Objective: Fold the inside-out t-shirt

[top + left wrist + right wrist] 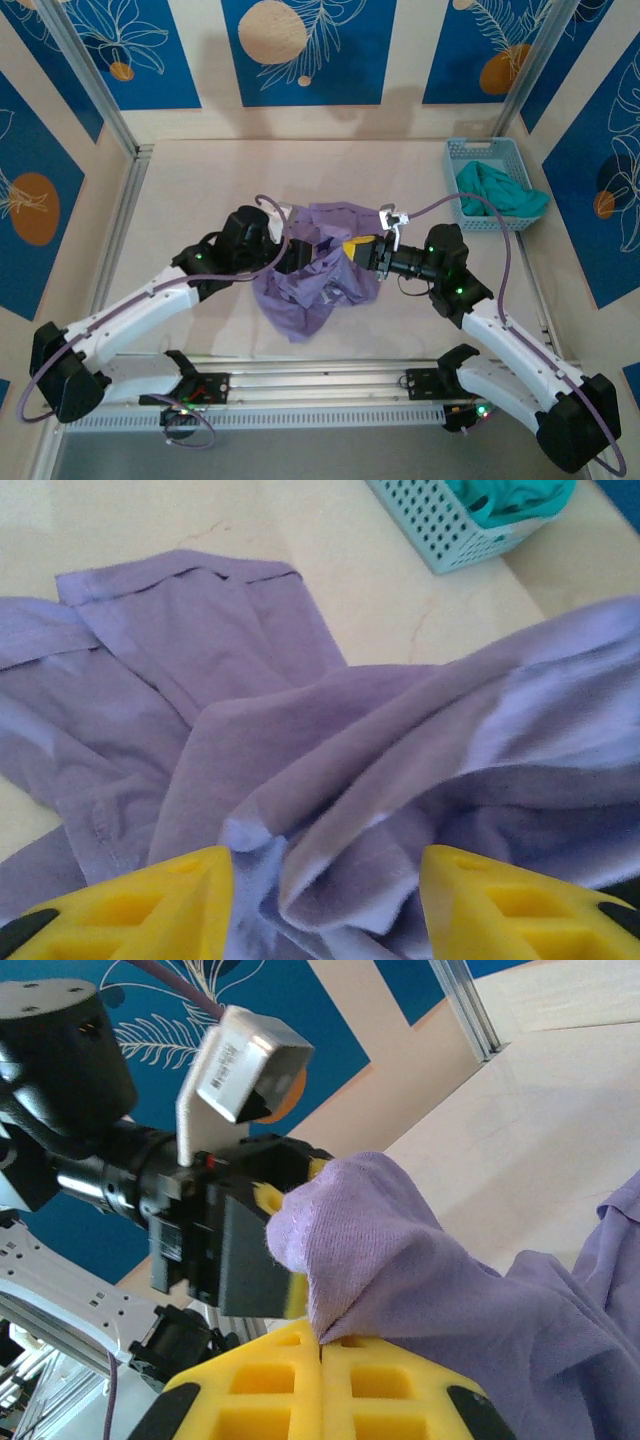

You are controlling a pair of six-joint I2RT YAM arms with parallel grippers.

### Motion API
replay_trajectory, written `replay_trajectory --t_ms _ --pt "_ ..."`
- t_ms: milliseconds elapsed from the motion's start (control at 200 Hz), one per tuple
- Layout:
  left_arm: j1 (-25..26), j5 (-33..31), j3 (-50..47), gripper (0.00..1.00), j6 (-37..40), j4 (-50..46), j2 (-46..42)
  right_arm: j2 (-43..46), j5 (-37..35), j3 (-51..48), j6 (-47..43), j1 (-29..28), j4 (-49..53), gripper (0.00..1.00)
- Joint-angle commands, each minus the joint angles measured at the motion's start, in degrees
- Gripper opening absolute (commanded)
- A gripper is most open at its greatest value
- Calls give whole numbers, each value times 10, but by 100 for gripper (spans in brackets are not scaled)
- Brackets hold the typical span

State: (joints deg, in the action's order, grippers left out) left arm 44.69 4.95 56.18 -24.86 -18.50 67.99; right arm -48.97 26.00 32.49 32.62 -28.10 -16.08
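A lavender t-shirt (312, 292) lies bunched in a heap on a pale table (200, 180). It is well apart from a blue basket (455, 160), to the basket's left and nearer the robot. A teal garment (500, 195) sits inside the basket.

The right gripper (321, 1348) works on the side of the heap facing the basket. Its yellow fingers are pressed together, pinching a raised fold of the cloth. The left gripper (328, 880) is on the side farther from the basket. Its fingers are about half open and closing, with loose folds bunched between them, and it clamps nothing.

The shirt looks far from flat, so the step in hand is probably spreading it out. To do this well, the left gripper should close on a single edge or hem rather than a thick bunch. The two should then draw apart, one toward the basket and one away from it, until the cloth lies smooth.
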Motion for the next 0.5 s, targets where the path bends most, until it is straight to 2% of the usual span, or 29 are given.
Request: replay_trajectory --t_ms 0,100,185,265,335,495 --pt "-3 -3 26 40 22 15 32 2 16 -1 -1 2 -13 0" --pt "-5 43 36 13 33 54 34 17 -7 5 -29 8 41 0" --pt "-9 114 20 0 41 102 -5 31 -42 23 -51 22 114 0" --pt "-19 208 -14 0 29 161 -52 30 -50 44 -59 36 164 0" --pt "-29 287 -41 0 8 201 -86 25 -29 55 -61 46 180 0" --pt "-48 387 -79 0 -43 264 -140 -3 -4 87 -85 66 241 0"
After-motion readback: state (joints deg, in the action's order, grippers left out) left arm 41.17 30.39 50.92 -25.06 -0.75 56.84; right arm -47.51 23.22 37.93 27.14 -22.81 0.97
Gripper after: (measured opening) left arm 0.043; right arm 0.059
